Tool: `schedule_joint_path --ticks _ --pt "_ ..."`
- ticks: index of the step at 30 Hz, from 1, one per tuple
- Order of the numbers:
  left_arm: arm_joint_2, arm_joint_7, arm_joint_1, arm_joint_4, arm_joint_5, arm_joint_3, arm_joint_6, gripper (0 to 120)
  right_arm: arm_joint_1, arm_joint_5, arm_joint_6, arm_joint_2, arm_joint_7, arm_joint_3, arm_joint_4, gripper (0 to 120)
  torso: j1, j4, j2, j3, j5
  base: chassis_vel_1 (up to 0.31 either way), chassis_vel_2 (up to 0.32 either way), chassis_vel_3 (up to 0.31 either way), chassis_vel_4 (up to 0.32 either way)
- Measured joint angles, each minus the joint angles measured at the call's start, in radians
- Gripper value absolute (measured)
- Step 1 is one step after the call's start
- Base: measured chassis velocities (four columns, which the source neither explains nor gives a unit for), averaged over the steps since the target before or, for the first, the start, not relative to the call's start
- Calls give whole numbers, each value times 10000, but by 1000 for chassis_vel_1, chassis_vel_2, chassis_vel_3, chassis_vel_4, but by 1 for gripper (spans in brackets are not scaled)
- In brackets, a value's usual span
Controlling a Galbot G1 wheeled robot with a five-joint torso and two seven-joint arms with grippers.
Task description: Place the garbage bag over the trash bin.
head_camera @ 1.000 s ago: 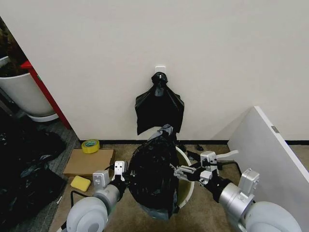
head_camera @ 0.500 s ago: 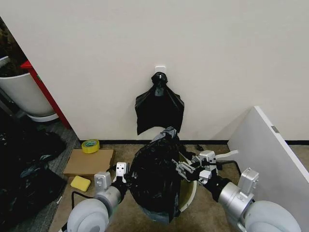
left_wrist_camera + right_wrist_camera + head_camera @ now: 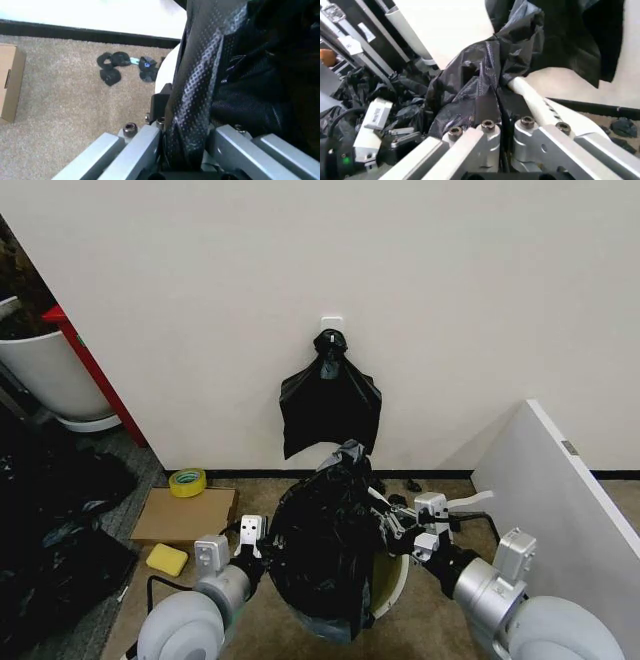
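The black garbage bag (image 3: 322, 545) drapes loosely over the cream-white trash bin (image 3: 402, 582), hiding most of it; the bin's rim shows at the right and as a sliver at the back. My left gripper (image 3: 262, 554) is at the bag's left side, shut on a fold of the garbage bag (image 3: 197, 93) in the left wrist view. My right gripper (image 3: 386, 528) is at the bag's right edge above the rim. In the right wrist view it pinches the garbage bag (image 3: 470, 86) beside the bin's white rim (image 3: 536, 102).
A knotted black bag (image 3: 330, 402) hangs on the wall behind. A cardboard box (image 3: 185, 515), a tape roll (image 3: 187, 481) and a yellow sponge (image 3: 167, 559) lie on the carpet at left. There are black scraps (image 3: 125, 67), a white planter (image 3: 45, 375) far left, and a white board (image 3: 560, 500) at right.
My right gripper has closed on the bag's edge. The bag covers about as much of the bin's opening as before. The left gripper has barely moved.
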Motion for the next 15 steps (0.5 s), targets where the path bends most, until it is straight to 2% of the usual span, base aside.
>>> schedule_joint_path --ticks 9,15 --pt "118 166 91 -92 -13 -266 42 0 64 995 -84 -332 1277 786 0 0 0 0 0 0 0 0 0 0 0" --pt "116 402 81 -104 -205 -369 -197 0 5 1981 -615 -822 1695 1498 0 0 0 1 0 0 -1 0 0 0 0"
